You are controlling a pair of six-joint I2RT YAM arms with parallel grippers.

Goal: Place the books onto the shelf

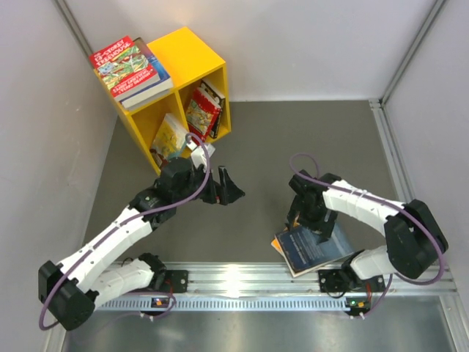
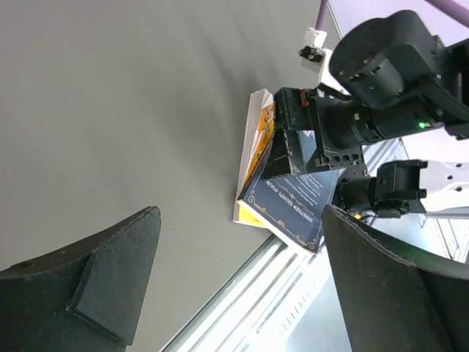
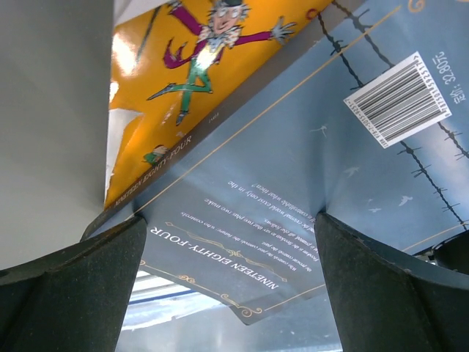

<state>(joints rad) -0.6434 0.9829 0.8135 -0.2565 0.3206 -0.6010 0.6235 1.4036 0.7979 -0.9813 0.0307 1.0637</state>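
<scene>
The yellow shelf (image 1: 187, 51) stands at the far left. A stack of books (image 1: 128, 70) lies on its top, with a red cartoon cover uppermost, and more books (image 1: 203, 110) stand in its two compartments. A dark blue book (image 1: 311, 249) (image 2: 289, 202) (image 3: 293, 183) lies at the near edge on an orange-yellow book (image 3: 198, 66) (image 2: 264, 132). My right gripper (image 1: 311, 220) (image 3: 231, 279) (image 2: 293, 139) is open, its fingers spread just over the blue cover with nothing clamped. My left gripper (image 1: 227, 187) (image 2: 242, 286) is open and empty above mid-table, in front of the shelf.
An aluminium rail (image 1: 242, 282) (image 2: 271, 293) runs along the near edge, and the blue book's corner overhangs it. Grey walls close in the left, back and right sides. Grey mat (image 1: 256, 147) lies bare between the shelf and the right arm.
</scene>
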